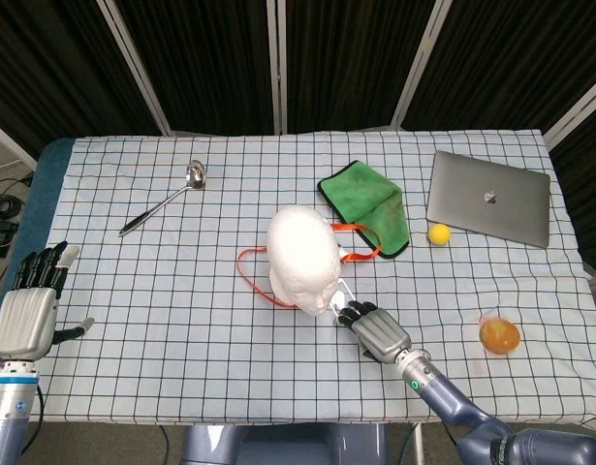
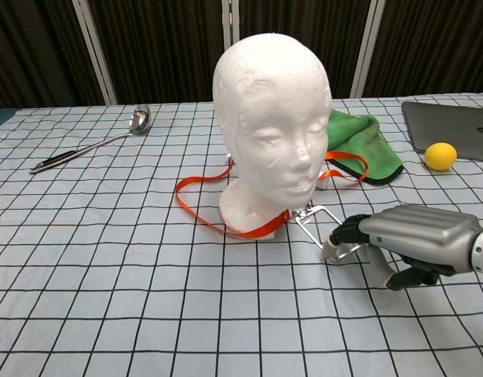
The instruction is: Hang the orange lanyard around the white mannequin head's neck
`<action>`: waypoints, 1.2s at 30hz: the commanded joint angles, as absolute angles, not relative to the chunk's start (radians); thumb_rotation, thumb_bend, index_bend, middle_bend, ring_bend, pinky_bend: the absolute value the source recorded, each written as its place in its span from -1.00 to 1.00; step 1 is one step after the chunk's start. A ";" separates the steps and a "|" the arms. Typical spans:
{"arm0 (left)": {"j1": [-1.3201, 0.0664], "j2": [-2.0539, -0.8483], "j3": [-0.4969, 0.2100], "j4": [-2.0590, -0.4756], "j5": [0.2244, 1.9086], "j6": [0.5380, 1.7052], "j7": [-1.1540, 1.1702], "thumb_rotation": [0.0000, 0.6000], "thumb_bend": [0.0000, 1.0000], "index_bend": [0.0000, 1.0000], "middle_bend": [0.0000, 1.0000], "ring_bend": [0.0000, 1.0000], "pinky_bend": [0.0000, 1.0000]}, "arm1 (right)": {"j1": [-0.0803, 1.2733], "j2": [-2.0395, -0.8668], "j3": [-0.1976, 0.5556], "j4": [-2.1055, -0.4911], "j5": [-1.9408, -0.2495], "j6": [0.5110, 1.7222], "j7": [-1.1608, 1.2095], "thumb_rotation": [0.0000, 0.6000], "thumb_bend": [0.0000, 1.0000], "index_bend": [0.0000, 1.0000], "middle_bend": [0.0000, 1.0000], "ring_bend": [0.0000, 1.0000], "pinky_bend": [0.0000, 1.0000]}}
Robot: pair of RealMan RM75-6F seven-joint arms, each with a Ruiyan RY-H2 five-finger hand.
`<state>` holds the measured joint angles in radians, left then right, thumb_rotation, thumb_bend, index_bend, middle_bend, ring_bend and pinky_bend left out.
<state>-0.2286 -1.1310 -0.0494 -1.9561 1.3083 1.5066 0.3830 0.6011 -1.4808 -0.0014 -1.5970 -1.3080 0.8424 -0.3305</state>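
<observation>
Here the white mannequin head (image 2: 271,129) stands upright near the middle of the checked tablecloth (image 1: 181,291), facing the chest camera. The orange lanyard (image 2: 195,210) lies flat on the cloth around the base of the neck: one loop spreads out at about 9 o'clock from the head in the head view, and another strand runs off at about 3 o'clock toward the green cloth (image 1: 367,199). At the front of the neck the strap ends in a metal clip carrying a clear badge holder (image 2: 323,229), which rests on the cloth just beside the base.

The right hand (image 2: 406,239) lies low on the cloth at about 4 o'clock from the head in the head view, knuckles up. Its fingertips (image 2: 341,232) are bent down onto the near end of the badge holder and touch it; whether they actually grasp it or only press on it cannot be told.

The left hand (image 1: 28,308) hangs off the table's left edge at about 8 o'clock, fingers straight and apart, holding nothing.

Farther off, a ladle (image 1: 167,199) lies at 10 o'clock, a laptop (image 1: 489,198) at 2 o'clock with a yellow ball (image 1: 438,233) just beside it, and an orange cup (image 1: 498,335) at 4 o'clock near the right edge.
</observation>
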 commanded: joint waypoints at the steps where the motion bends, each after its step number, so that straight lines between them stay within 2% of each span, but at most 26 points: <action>1: -0.227 -1.132 -0.051 -1.956 1.309 1.504 0.385 1.00 -1.00 -1.00 -1.00 -1.00 -1.00 | 0.598 -1.469 -0.014 -1.618 -1.317 0.840 -0.315 1.00 1.00 -0.45 -0.54 -0.75 -0.56; 13: -0.219 -1.132 -0.059 -1.958 1.319 1.496 0.387 1.00 -1.00 -1.00 -1.00 -1.00 -1.00 | 0.593 -1.380 -0.101 -1.723 -1.431 0.822 -0.265 1.00 1.00 -0.41 -0.49 -0.71 -0.53; 27: -0.211 -1.133 -0.068 -1.959 1.322 1.486 0.390 1.00 -1.00 -1.00 -1.00 -1.00 -1.00 | 0.609 -1.300 -0.138 -1.800 -1.498 0.794 -0.178 1.00 1.00 -0.39 -0.46 -0.68 -0.50; 36: -0.207 -1.134 -0.071 -1.961 1.327 1.483 0.393 1.00 -1.00 -1.00 -1.00 -1.00 -1.00 | 0.597 -1.277 -0.112 -1.792 -1.548 0.871 -0.116 1.00 1.00 -0.38 -0.46 -0.68 -0.50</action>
<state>-0.2072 -1.1337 -0.0709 -1.9610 1.3267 1.4826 0.3927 0.5985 -1.2800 -0.1208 -1.7983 -1.5456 0.8627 -0.1237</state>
